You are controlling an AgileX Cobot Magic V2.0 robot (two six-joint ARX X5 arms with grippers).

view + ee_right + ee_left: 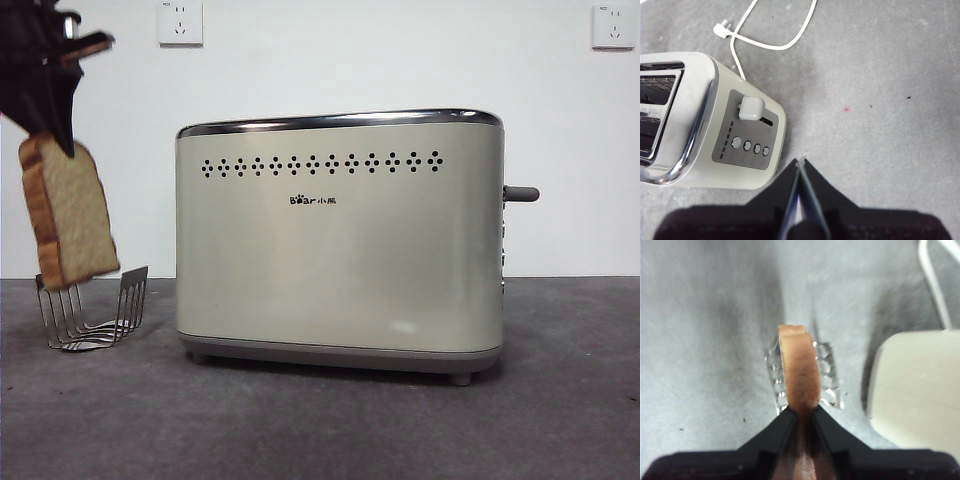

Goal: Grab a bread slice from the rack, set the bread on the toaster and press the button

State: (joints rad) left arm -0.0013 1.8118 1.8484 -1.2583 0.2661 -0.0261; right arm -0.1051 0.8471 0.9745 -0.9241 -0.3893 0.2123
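Front view, left to right: left gripper, upper left of frame, jaws clamped on the top crust of the bread, which hangs tilted just above the rack at lower left, its bottom edge about level with the prong tips; whether it touches them cannot be told. Bread: thick slice, speckled tan face, brown crust, rounded top. Toaster, centre of frame, cream body, chrome rim, dotted vents; button projects from its right side, raised. Step in hand, by judgement: lift from rack, nearly complete. Next move calls for carrying the slice rightward above the rim and squaring it to a slot. Right gripper, lower centre of its wrist view, jaws closed and empty, waits beside the toaster's button end.
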